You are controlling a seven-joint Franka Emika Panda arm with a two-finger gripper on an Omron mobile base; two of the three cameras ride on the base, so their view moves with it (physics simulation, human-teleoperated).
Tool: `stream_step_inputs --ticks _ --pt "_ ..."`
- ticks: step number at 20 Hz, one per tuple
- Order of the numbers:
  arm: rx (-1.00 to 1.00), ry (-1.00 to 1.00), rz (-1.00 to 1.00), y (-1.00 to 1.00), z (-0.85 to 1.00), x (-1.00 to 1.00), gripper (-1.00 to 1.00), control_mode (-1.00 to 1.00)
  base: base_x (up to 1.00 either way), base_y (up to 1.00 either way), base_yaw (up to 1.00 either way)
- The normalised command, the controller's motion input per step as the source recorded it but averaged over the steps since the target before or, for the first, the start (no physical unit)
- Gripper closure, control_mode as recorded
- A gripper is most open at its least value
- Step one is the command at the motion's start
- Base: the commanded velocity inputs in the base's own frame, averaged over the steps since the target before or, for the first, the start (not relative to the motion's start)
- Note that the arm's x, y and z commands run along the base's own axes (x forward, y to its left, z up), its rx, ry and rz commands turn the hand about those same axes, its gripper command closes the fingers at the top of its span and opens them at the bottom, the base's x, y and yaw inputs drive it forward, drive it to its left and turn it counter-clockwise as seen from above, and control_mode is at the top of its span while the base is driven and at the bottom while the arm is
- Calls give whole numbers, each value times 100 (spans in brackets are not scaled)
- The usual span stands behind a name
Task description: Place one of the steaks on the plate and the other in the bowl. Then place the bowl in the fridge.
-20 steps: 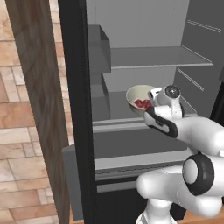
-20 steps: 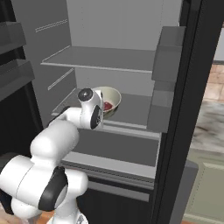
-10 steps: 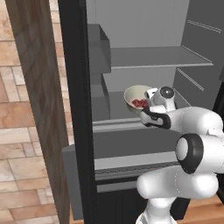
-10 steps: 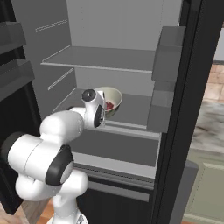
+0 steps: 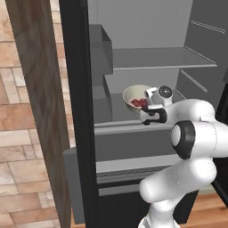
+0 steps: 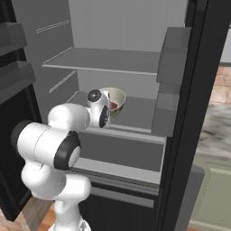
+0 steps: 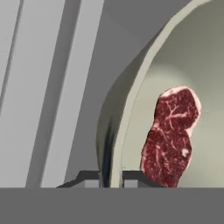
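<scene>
A beige-grey bowl (image 5: 132, 94) (image 6: 117, 96) is inside the open black fridge (image 5: 79, 89) (image 6: 199, 85), just over the middle grey shelf (image 5: 116, 111), tilted a little. A dark reddish-brown steak (image 7: 169, 136) (image 5: 139, 103) lies in it. My gripper (image 7: 110, 177) (image 5: 145, 112) is shut on the bowl's near rim (image 7: 131, 109), one fingertip (image 7: 89, 177) outside the wall and the other inside. Whether the bowl rests on the shelf I cannot tell. The plate and the other steak are out of view.
An upper grey shelf (image 5: 153, 58) (image 6: 103, 61) hangs above the bowl. Door bins (image 6: 173, 43) stick out on the right door, and a grey drawer front (image 6: 122, 151) lies below the middle shelf. A brick and wood wall (image 5: 26, 133) stands left of the fridge.
The arm's elbow has moved up. The bowl and the hand stay at about the same spot over the middle shelf.
</scene>
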Motion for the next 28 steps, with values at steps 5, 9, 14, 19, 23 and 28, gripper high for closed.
stream_step_inputs --ticks 5,9,14,19,23,28 --pt "0 -4 0 0 -6 28 -100 -100 0 0 0" --pt "1 -15 0 0 0 0 -100 -100 0 0 0" --pt "3 -35 0 0 0 -4 -100 -100 0 0 0" --pt "1 -48 0 0 6 -40 -100 -100 0 0 0" --pt "0 -26 0 0 53 -78 -100 -100 0 0 0" --pt "2 -8 0 0 99 -97 -100 -100 0 0 0"
